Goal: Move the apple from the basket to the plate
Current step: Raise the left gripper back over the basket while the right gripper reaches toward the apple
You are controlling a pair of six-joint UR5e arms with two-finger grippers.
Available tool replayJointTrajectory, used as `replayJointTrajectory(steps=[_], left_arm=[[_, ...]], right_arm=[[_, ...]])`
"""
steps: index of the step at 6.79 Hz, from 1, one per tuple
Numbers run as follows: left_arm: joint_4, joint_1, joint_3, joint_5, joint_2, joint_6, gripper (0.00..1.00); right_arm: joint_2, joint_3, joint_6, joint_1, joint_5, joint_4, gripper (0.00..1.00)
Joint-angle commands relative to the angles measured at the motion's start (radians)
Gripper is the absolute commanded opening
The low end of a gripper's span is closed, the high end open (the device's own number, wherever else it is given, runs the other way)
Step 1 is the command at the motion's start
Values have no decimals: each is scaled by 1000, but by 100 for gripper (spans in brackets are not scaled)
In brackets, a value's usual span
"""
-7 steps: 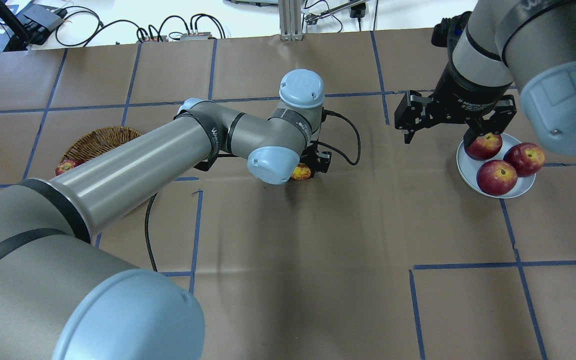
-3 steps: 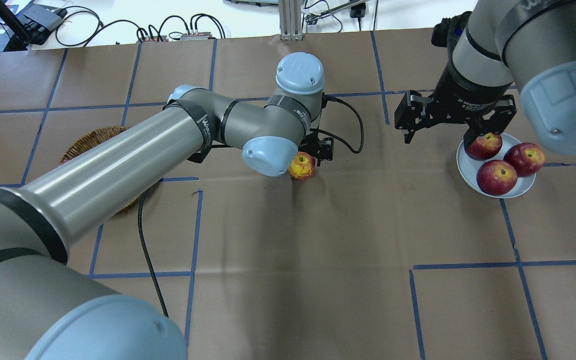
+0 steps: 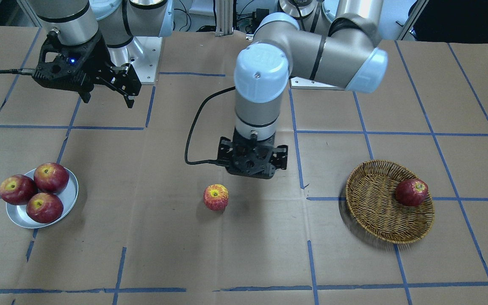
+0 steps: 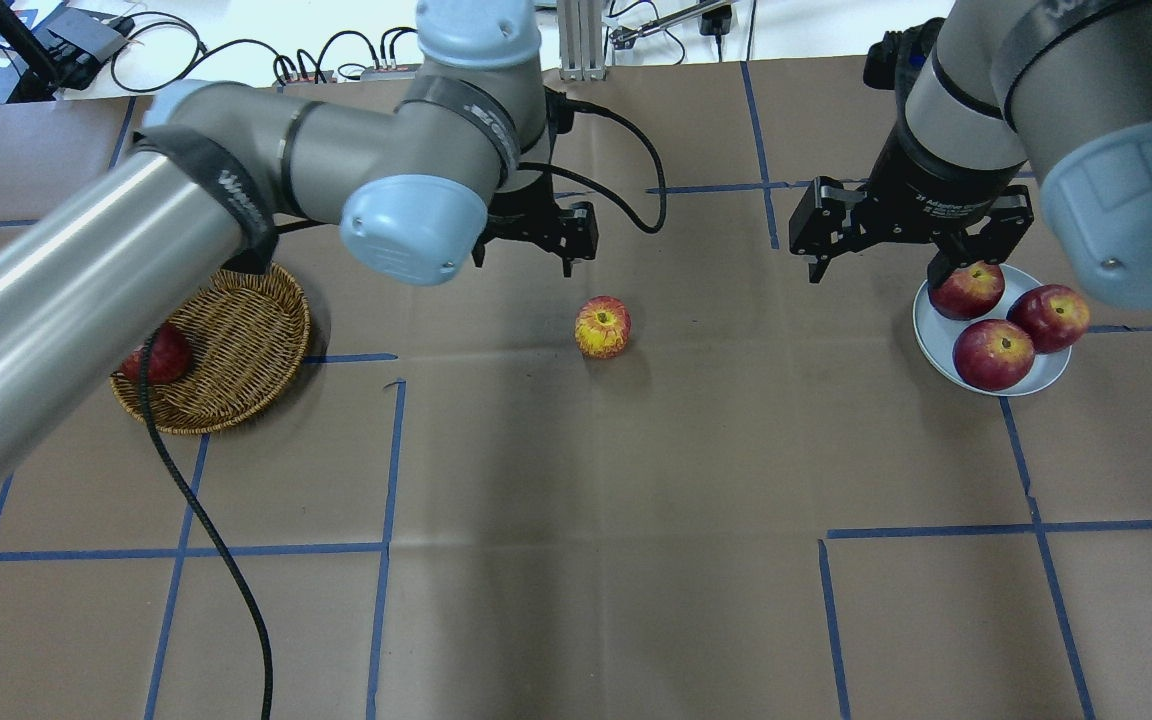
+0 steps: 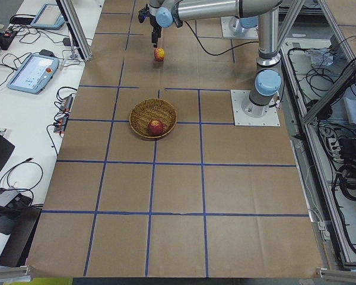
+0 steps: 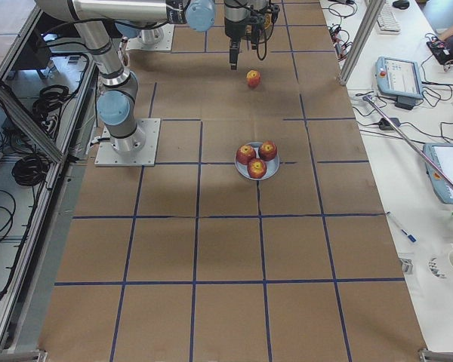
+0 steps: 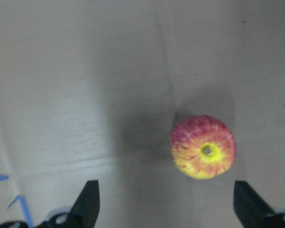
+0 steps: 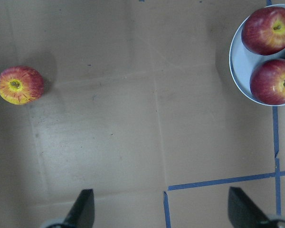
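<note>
The pinkish-red, yellow-streaked apple (image 4: 603, 327) stands alone on the brown table between basket and plate. It also shows in the front view (image 3: 216, 197) and in the left wrist view (image 7: 203, 147). My left gripper (image 4: 526, 255) is open and empty, hovering above and just beyond the apple, apart from it. The wicker basket (image 4: 236, 330) sits at the left and holds one dark red apple (image 4: 164, 355). The metal plate (image 4: 931, 345) at the right holds three dark red apples. My right gripper (image 4: 876, 270) is open and empty, raised beside the plate's left edge.
The left arm's black cable (image 4: 206, 540) trails over the table in front of the basket. Blue tape lines cross the brown paper. Cables and a metal post (image 4: 581, 40) lie along the far edge.
The left arm has lifted and drawn back from the apple toward the far side. The apple now stands uncovered on the table. The right arm has not moved.
</note>
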Motion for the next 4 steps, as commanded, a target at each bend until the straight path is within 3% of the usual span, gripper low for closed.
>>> replayJointTrajectory(steps=[1, 2, 4], left_arm=[[-175, 120, -34, 0, 201, 134, 99], [-244, 140, -53, -2, 264, 155, 99], [-265, 154, -64, 0, 367, 158, 99]], right_arm=[[12, -9, 5, 5, -1, -14, 100], [19, -11, 8, 11, 7, -53, 100], [93, -37, 63, 95, 5, -118, 100]])
